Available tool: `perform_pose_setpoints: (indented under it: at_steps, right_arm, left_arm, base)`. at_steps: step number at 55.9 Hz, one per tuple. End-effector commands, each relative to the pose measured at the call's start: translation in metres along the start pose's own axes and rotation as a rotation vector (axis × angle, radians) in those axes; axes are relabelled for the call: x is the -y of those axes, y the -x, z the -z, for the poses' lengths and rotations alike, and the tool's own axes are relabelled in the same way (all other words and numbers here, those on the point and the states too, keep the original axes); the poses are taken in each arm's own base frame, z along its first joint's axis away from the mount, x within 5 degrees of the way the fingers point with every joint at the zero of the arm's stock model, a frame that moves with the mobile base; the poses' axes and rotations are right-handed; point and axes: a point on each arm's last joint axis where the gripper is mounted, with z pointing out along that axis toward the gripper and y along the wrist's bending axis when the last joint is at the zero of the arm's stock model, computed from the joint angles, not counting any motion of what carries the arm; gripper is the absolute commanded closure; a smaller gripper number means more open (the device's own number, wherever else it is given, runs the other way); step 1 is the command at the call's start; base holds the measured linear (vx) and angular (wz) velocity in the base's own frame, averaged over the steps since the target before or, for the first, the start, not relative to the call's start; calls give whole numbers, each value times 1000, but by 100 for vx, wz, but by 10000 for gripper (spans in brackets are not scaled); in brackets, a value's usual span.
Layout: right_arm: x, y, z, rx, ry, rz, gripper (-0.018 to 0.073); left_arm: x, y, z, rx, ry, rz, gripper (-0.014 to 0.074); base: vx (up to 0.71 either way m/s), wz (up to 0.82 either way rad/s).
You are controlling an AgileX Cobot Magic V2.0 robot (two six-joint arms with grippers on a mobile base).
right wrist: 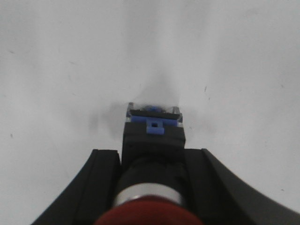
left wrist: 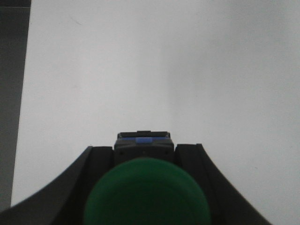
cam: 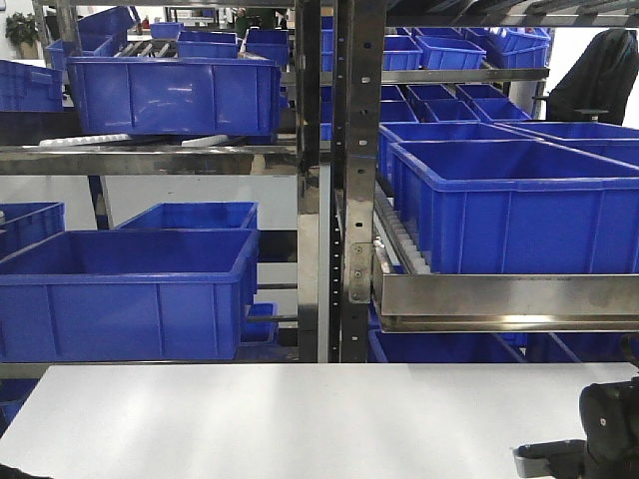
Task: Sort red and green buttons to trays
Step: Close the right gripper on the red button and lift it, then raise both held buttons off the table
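Holding firm, left gripper [left wrist: 145,149] clamps a green-capped button [left wrist: 146,190], right gripper [right wrist: 151,151] a red-capped button [right wrist: 153,136].

We find bright, even light on the white desk [cam: 300,419], glints on the steel rack [cam: 479,294], green button [left wrist: 146,197] and red button [right wrist: 149,216] blurred close up, faint shadows

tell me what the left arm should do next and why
Probably travel toward the green tray, which no view shows. The left gripper is shut on a green-capped button, and only bare white table lies ahead of it, so releasing here would likely leave the button unsorted.
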Motion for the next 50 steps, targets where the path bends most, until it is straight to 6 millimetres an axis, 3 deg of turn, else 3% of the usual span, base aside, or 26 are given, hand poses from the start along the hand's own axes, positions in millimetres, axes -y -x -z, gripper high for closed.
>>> perform_pose_setpoints:
  at_steps: [1, 16, 24, 38, 50]
  right_arm:
    - [1, 0, 18, 33, -6, 0, 328]
    - [0, -2, 23, 40, 5, 6, 566]
    - [-4, -6, 45, 125, 55, 11, 573]
    - [-18, -16, 119, 545, 182, -10, 569]
    - [-32, -44, 184, 895, 155, 81, 568]
  left_arm:
    - [1, 15, 16, 122, -11, 8, 602]
    - [1, 16, 18, 133, -12, 8, 602]
    - [1, 18, 29, 175, -15, 10, 602]
    - [3, 22, 75, 356, -54, 53, 602]
    - [3, 19, 120, 533, -76, 28, 602]
  base:
    - [0, 0]
    - [0, 0]
    - [0, 0]
    - [0, 0]
    - [0, 0]
